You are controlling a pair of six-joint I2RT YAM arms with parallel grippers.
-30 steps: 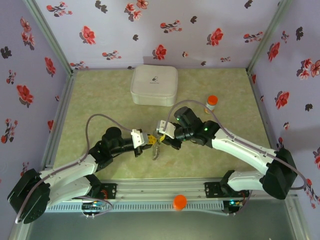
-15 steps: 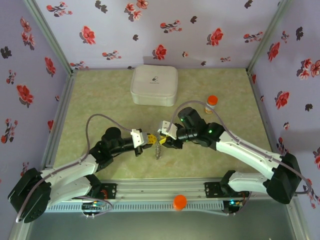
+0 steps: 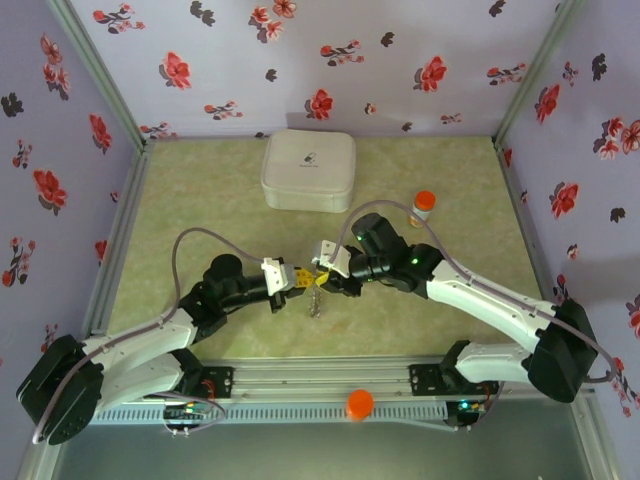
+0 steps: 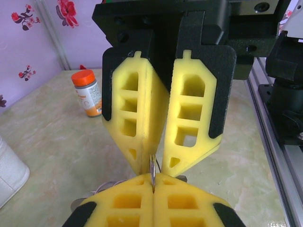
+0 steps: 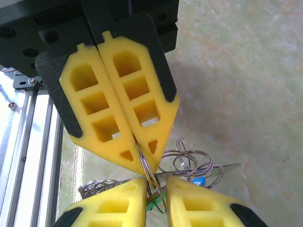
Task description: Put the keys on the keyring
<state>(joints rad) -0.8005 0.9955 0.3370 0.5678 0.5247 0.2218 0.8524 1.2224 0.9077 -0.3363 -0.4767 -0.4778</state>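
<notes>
My left gripper had its jaws pressed together on the keyring, a thin wire loop pinched edge-on at the very tips. The right gripper met it nose to nose. Its jaws were a sliver apart with the loop's wire running down through the gap, and I could not tell whether they bore on it.

In the right wrist view, just right of those tips, hung a tangle of small split rings. Below them was the blue-headed key, and a blade reached toward the right edge. The green-headed key peeked out low between the jaws.

From overhead the bunch hung at frame centre under both grippers, over the surface. The white case and the orange-capped bottle sat well apart from it, toward the top.

I judged this to be the threading step, one arm steadying the ring while the other worked a key onto the wire. I couldn't say whether either key was already on. The next move called for a right pinch on the loop while the left briefly let go and then closed again. It needed small motions, since the wire could twist free.
</notes>
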